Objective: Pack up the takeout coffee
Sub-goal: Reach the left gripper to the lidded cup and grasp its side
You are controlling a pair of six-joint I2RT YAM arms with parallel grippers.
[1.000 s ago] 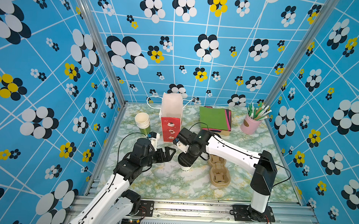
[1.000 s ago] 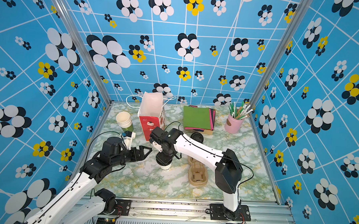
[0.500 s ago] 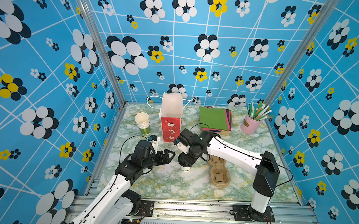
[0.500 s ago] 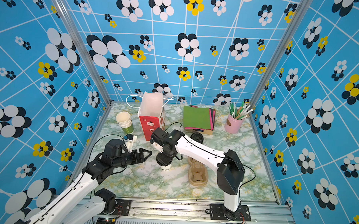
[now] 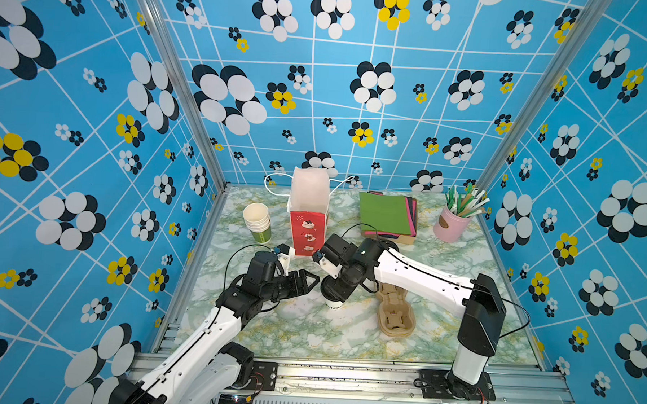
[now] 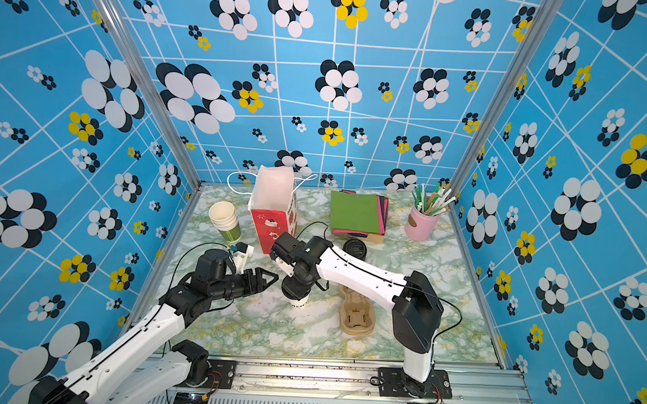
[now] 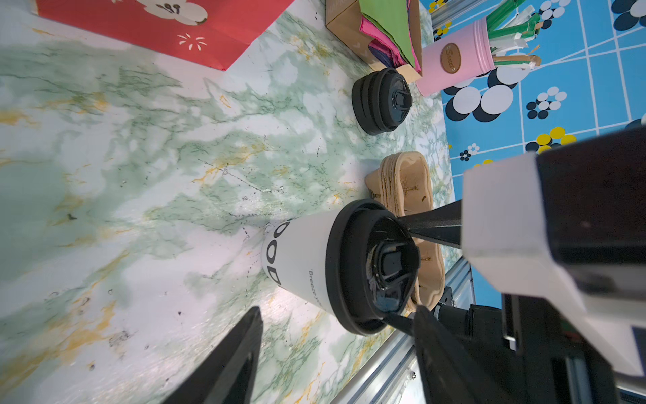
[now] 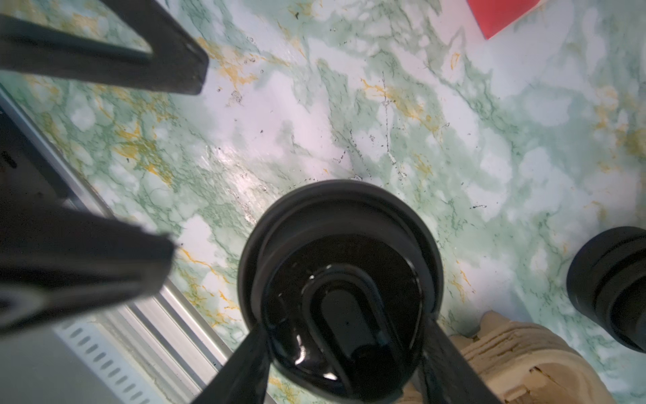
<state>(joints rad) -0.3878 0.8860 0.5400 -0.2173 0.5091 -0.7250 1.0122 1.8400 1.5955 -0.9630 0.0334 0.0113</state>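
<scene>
The takeout coffee (image 5: 333, 304) (image 6: 298, 301), a white cup with dark lettering and a black sip lid, stands on the marble table near the middle. My right gripper (image 8: 344, 344) reaches down over it. Its two fingers (image 7: 431, 224) press on opposite edges of the lid (image 8: 335, 266), so it is shut on the cup's top. My left gripper (image 5: 308, 281) (image 6: 269, 279) (image 7: 338, 311) lies level just left of the cup, open, pointing at it. Nothing is between its fingers (image 8: 164, 259), and the tips stop short of the cup's side (image 7: 300, 259).
A red and white paper bag (image 5: 308, 224) stands open behind the grippers, with stacked lidless cups (image 5: 257, 217) to its left. A stack of black lids (image 6: 354, 248) and a brown cup carrier (image 5: 396, 311) lie right of the coffee. Napkins (image 5: 385, 213) and a pink straw tin (image 5: 450, 225) sit at the back right.
My left gripper's fingers have drawn closer together while staying beside the cup. The right gripper has kept its hold on the lid and hardly moved.
</scene>
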